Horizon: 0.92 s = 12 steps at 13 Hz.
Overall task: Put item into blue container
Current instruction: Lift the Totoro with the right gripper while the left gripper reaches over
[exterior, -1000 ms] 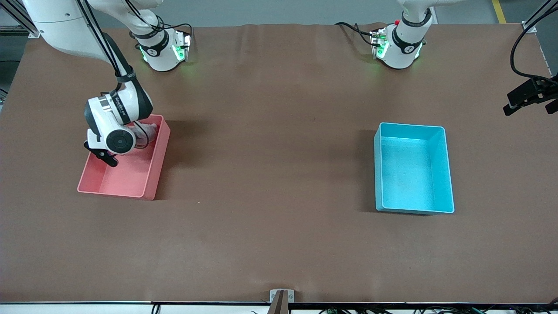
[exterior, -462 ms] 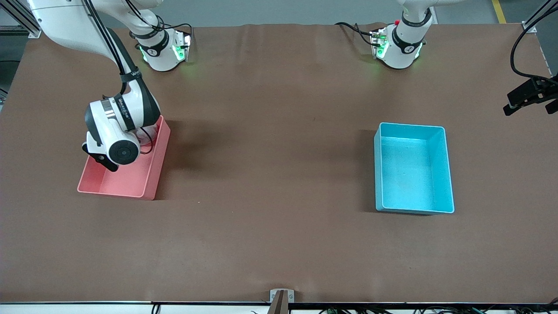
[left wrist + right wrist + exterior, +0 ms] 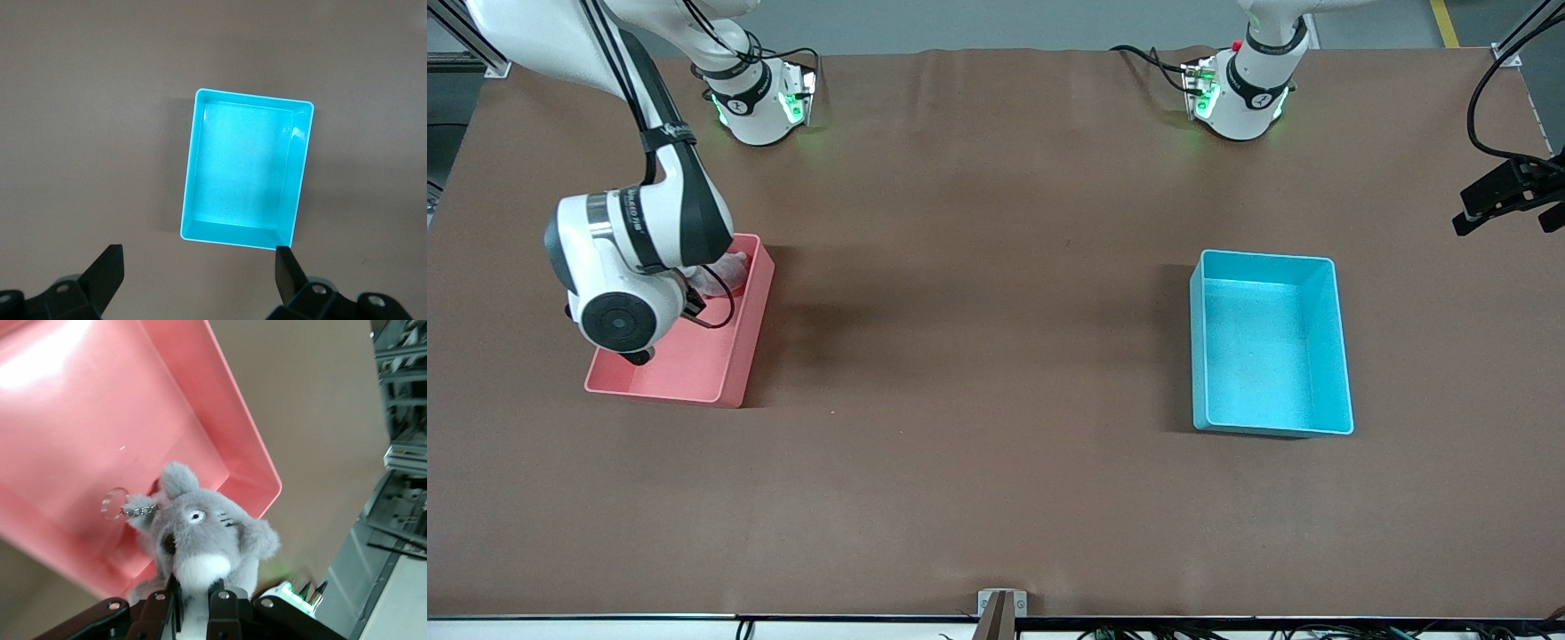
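Nearest the front camera, the brown tabletop (image 3: 996, 498) lies bare of objects. Farther from that camera stand two rectangular bins, well apart. Toward the left arm's end sits the blue container (image 3: 1270, 342), light cyan with straight walls and rounded corners, upright and holding nothing; the left wrist view shows it from overhead (image 3: 247, 177). Toward the right arm's end sits the pink bin (image 3: 694, 356), of like shape.

Over the pink bin hangs the right gripper (image 3: 193, 603), largely hidden in the front view by the arm's own wrist. Its jaws are closed on the item (image 3: 203, 543), a small grey plush animal with a whitish belly patch, one visible round eye and whisker marks. The grip takes the plush by its lower body; the head and ears point away from the wrist camera. A short chain with a key ring (image 3: 115, 503) hangs from the plush near one ear. In the right wrist view the plush is seen against the pink bin's floor (image 3: 100, 420), near a corner of the bin; it is lifted clear of the floor. In the front view only a pale tuft of the plush (image 3: 725, 271) shows beside the wrist.

The left gripper (image 3: 200, 273) is above the blue container, its jaws spread wide and holding nothing.
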Motion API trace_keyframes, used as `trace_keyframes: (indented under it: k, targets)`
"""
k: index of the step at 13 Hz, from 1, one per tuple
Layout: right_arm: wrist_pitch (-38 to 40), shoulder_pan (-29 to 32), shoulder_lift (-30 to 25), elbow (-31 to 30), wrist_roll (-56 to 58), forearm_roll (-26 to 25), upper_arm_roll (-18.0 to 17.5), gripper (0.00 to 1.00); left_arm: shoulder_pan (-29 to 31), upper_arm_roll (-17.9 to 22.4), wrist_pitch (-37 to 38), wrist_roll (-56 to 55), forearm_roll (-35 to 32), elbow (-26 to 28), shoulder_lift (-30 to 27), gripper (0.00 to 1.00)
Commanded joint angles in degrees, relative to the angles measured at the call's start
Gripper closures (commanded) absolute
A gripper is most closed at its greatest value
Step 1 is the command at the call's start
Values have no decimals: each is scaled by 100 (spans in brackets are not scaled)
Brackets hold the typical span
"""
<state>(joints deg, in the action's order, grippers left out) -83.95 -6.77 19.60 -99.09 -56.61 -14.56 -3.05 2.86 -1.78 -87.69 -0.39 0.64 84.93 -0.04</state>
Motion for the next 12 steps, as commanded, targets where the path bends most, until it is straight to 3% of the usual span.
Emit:
trace_keyframes:
  k: [1, 5, 7, 12]
  targets:
    - [239, 8, -149, 564, 80, 688, -73, 99, -49, -6, 15, 4, -29, -20, 30, 0]
    - [-32, -403, -466, 838, -78, 1375, -135, 98, -180, -129, 15, -13, 7, -20, 328, 0]
    - [-645, -763, -510, 865, -638, 1824, -152, 98, -207, -182, 33, 13, -2, 15, 391, 0]
    - [-2367, -2169, -161, 794, -966, 1772, -143, 98, -356, -182, 339, 127, 7, 50, 602, 0]
